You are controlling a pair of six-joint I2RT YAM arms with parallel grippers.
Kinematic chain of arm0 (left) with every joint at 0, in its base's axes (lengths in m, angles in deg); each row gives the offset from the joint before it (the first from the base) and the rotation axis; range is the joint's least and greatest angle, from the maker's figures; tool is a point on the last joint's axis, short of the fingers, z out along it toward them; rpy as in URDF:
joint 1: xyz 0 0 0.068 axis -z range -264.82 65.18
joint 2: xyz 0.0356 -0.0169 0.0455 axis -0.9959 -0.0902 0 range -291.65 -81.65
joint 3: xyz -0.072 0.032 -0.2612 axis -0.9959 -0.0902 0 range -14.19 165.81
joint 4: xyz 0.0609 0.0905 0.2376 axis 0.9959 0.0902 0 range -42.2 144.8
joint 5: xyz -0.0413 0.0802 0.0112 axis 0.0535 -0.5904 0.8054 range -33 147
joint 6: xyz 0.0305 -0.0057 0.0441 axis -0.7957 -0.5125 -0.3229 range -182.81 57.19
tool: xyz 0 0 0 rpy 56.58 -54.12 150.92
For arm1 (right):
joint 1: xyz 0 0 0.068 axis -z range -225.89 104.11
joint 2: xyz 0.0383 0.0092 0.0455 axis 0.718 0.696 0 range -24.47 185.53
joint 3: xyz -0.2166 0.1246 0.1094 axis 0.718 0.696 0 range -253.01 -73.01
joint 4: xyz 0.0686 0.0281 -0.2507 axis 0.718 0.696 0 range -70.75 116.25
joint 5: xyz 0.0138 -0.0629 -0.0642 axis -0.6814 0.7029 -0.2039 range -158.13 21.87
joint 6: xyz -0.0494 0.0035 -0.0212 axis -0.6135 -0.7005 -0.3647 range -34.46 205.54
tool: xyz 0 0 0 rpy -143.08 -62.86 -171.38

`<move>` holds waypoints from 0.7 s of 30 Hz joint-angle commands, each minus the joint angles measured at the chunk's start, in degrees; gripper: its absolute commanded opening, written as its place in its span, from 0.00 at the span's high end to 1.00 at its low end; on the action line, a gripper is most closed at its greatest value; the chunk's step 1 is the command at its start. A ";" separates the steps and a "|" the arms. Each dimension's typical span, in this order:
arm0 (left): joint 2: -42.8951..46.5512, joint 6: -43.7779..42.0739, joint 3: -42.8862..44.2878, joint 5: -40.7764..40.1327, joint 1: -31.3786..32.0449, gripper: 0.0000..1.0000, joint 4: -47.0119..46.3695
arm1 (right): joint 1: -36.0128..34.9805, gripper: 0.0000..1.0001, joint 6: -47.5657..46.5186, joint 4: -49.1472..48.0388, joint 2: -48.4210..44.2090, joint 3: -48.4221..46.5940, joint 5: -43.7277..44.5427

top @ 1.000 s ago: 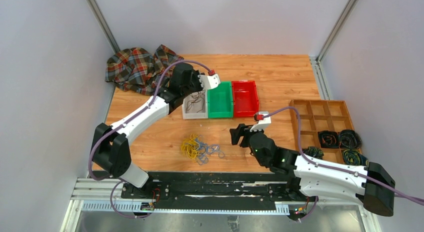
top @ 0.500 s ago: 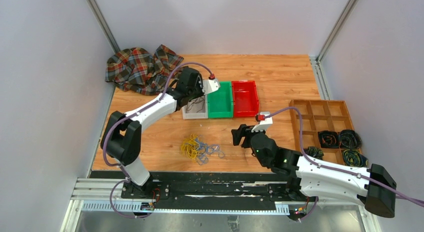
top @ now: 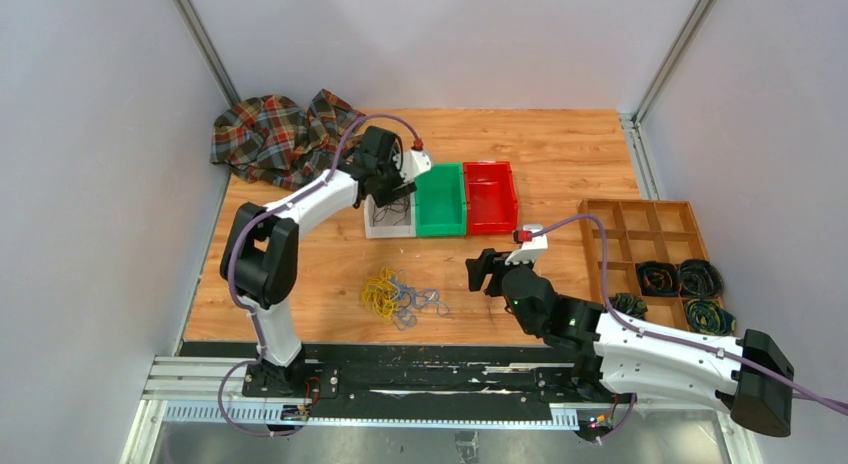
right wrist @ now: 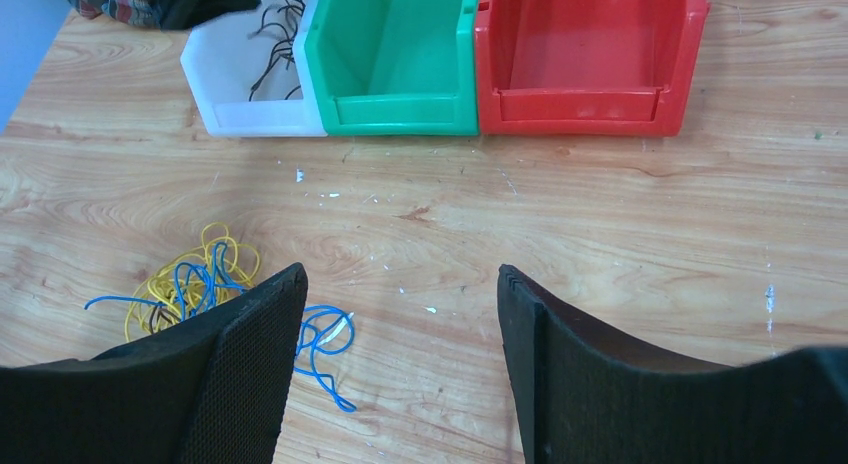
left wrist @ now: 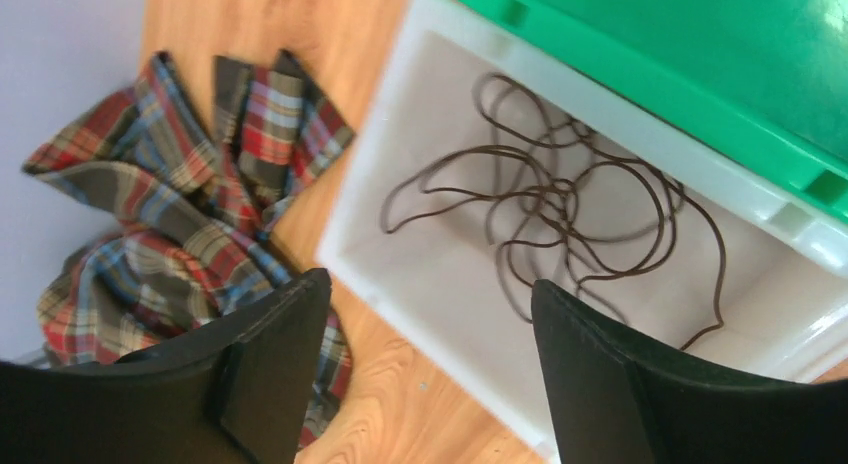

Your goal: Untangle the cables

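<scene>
A tangle of yellow and blue cables (top: 400, 296) lies on the wooden table in front of the bins; in the right wrist view these cables (right wrist: 190, 282) sit at the left, beside that gripper's left finger. A thin black cable (left wrist: 560, 199) lies in loose loops inside the white bin (top: 372, 229). My left gripper (top: 392, 184) hovers over the bin's far left corner, and in its own view the left gripper (left wrist: 430, 294) is open with nothing between the fingers. My right gripper (top: 480, 271) is open above bare table right of the tangle, and the right wrist view shows this gripper (right wrist: 400, 284) empty.
A green bin (top: 440, 199) and a red bin (top: 490, 196) stand in a row right of the white one. A plaid cloth (top: 270, 134) is bunched at the back left. A wooden compartment tray (top: 640, 219) at the right holds dark wire coils (top: 680, 279).
My left gripper has opened, and the black cable now lies loose in the white bin. The left arm moved down over the white bin. The right arm hardly moved.
</scene>
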 commanded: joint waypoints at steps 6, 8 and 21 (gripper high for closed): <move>8.92 1.43 13.77 14.28 -3.22 0.02 20.21 | -0.02 0.30 -1.13 -0.10 0.69 -2.07 1.60; 11.00 0.58 13.48 16.71 -3.22 0.02 23.83 | -0.02 0.30 -1.21 -0.42 1.00 -2.14 1.34; 32.80 -5.25 -13.38 32.54 4.42 0.08 41.30 | -0.02 0.30 -1.05 -1.69 3.32 -1.99 -1.24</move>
